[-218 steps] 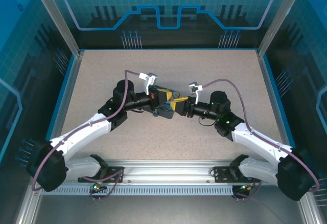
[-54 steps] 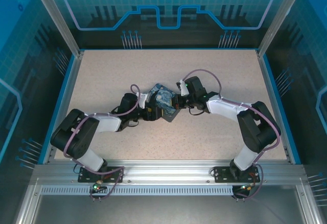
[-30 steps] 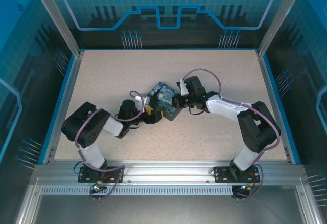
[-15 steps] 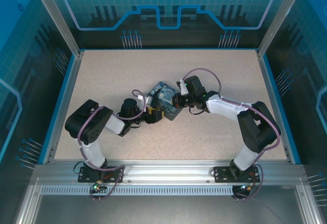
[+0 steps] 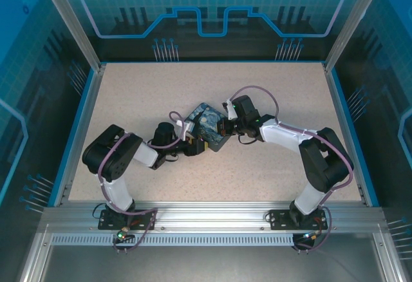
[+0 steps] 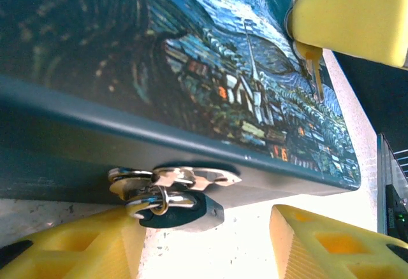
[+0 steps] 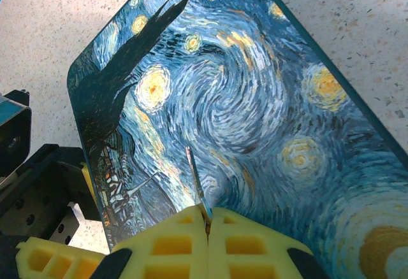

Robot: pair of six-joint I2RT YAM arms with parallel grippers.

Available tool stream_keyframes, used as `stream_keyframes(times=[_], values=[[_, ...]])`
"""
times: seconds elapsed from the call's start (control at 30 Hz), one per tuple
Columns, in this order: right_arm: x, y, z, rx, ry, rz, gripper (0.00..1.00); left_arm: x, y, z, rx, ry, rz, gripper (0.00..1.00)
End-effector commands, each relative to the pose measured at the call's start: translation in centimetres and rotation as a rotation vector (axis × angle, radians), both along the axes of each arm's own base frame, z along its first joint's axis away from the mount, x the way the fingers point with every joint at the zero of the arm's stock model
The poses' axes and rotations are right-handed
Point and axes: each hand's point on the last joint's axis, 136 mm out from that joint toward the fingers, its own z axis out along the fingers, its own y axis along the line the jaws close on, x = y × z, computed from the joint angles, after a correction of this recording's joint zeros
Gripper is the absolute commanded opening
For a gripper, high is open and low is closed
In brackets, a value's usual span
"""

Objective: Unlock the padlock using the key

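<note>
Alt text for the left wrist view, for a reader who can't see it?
A tiny blue padlock with a silvery shackle is hooked on the hasp of a dark-blue starry-night tin, between the spread yellow foam fingers of the left gripper. At upper right, the right gripper, shut, holds a thin silvery key over the tin's lid.

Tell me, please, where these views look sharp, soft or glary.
Left wrist: the padlock is fairly sharp, with glints on its shackle. Right wrist: the tin and the key are crisp. Top external: evenly lit, padlock too small to resolve.
</note>
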Motion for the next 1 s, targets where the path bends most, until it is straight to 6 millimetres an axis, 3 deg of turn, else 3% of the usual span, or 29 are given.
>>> stream_keyframes(times=[0.0, 0.73, 0.97], values=[[-0.3, 0.2, -0.1, -0.021, 0.009, 0.016, 0.0, 0.6, -0.1, -0.3, 0.024, 0.018, 0.025, 0.55], [-0.5, 0.7, 0.2, -0.006, -0.003, 0.028, 0.0, 2.5, 0.5, 0.1, 0.046, -0.007, 0.112, 0.35], [-0.1, 0.9, 1.3, -0.001, -0.041, 0.037, 0.0, 2.6, 0.6, 0.6, 0.038, -0.001, 0.124, 0.29]])
